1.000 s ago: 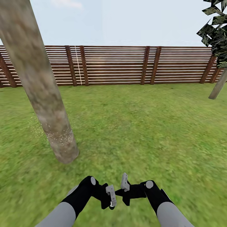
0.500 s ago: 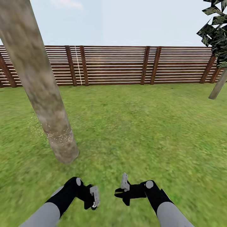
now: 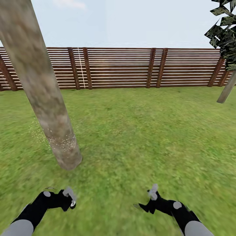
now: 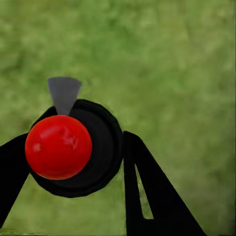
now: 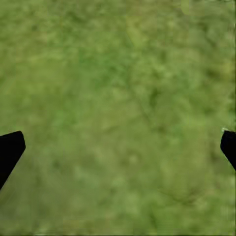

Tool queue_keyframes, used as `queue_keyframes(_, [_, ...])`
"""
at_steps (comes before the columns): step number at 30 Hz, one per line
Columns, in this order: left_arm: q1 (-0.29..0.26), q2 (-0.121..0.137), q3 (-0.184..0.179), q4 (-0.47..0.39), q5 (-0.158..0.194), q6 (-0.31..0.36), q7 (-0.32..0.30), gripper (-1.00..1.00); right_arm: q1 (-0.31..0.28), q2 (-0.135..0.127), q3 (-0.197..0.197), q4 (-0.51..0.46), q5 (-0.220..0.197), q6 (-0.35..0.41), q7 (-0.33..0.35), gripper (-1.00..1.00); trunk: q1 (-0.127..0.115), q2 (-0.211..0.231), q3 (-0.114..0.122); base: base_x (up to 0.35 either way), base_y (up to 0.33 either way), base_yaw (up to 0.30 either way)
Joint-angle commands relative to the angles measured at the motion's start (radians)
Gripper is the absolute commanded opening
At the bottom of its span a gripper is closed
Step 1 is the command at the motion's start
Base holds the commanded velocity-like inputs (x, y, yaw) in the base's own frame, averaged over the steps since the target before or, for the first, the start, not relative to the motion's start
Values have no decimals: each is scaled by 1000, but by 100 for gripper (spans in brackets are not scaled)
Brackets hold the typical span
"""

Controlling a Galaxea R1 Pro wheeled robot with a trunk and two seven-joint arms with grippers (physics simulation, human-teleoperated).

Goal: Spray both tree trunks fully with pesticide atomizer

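Note:
A thick grey-beige tree trunk (image 3: 42,85) leans up from the lawn at the left, and white speckles dot its bark near the base. A second pale trunk (image 3: 226,90) stands far right by the fence under dark blocky leaves. My left gripper (image 3: 70,196) hangs low at the left, shut on the pesticide atomizer (image 4: 101,147). In the left wrist view the atomizer is a round black body with a red ball and a grey nozzle, sitting between the black fingers. My right gripper (image 3: 151,193) hangs low at the right, open, over bare grass.
Green grass (image 3: 137,131) stretches to a brown slatted fence (image 3: 121,67) with darker posts across the back. Both arms hang over the lawn in front of me, an arm's length short of the near trunk's base.
Both arms have swung apart. The left gripper with the atomizer moved out to the left, and the right gripper moved right and turned. The view itself has not shifted.

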Motion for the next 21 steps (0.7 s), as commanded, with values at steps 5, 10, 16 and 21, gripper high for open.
queue_keyframes(5, [72,-14,222,197,104,-249,423,-100,123,-42,-204,98,1,-22,-575,100,0,0,-1,0,0,0])
queue_keyframes(10, [92,-20,236,425,221,-484,722,-100,196,-44,-215,215,-56,-184,-892,100,0,0,-1,0,0,0])
queue_keyframes(16, [135,-20,235,447,296,-523,750,-100,229,-37,-214,247,-65,-242,-953,100,0,0,-1,0,0,0])
queue_keyframes(21, [136,-18,237,447,297,-524,753,-100,230,-34,-212,246,-63,-243,-954,100,0,0,-1,0,0,0])
